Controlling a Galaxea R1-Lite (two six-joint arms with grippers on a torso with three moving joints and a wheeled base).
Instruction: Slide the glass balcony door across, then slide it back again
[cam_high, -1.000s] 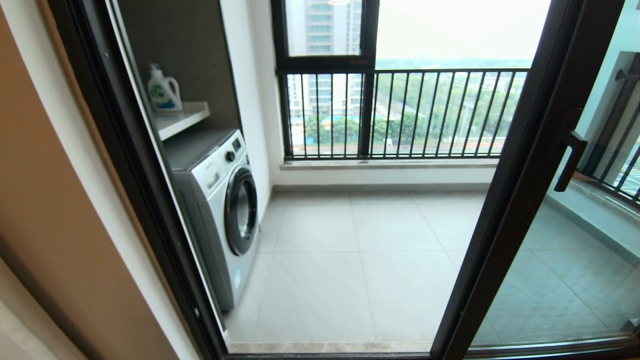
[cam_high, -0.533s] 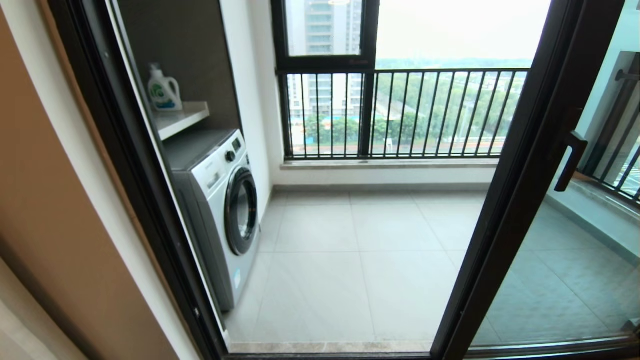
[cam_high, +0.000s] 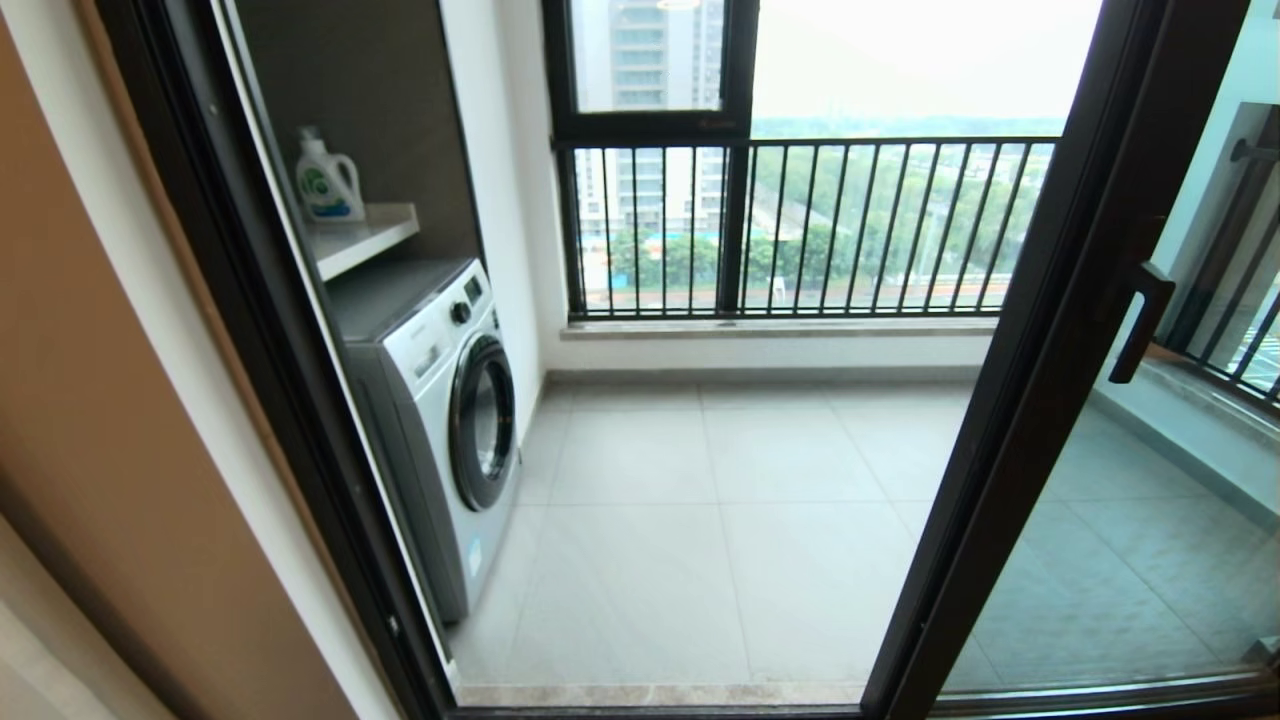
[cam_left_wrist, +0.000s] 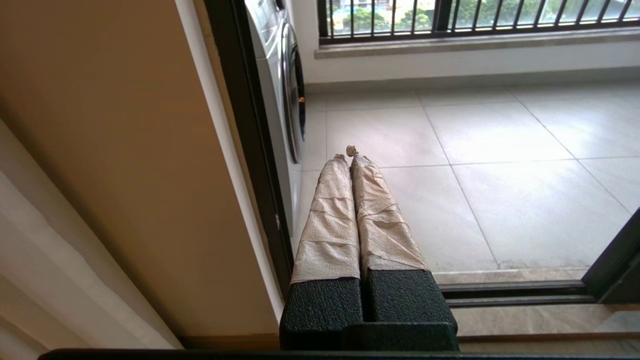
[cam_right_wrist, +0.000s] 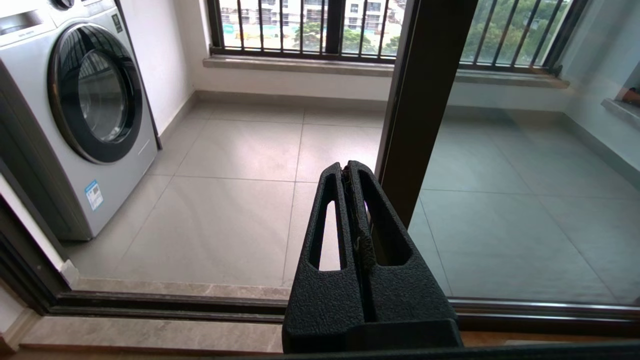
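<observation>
Glass balcony door slid right, doorway open. Detergent jug on shelf above washer. Left gripper and right gripper both pinched closed, empty, short of door.

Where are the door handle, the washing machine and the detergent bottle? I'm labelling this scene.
door handle (cam_high: 1140, 322), head view, mid bar.
washing machine (cam_high: 481, 421), head view, round door.
detergent bottle (cam_high: 324, 184), head view, label.

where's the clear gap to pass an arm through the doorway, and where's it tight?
The open gap runs from the washing machine on the left to the upright edge of the glass balcony door on the right, over bare floor tiles. It is tight by the washer and by the bar handle. Both the left gripper and right gripper are shut, short of the threshold.
</observation>
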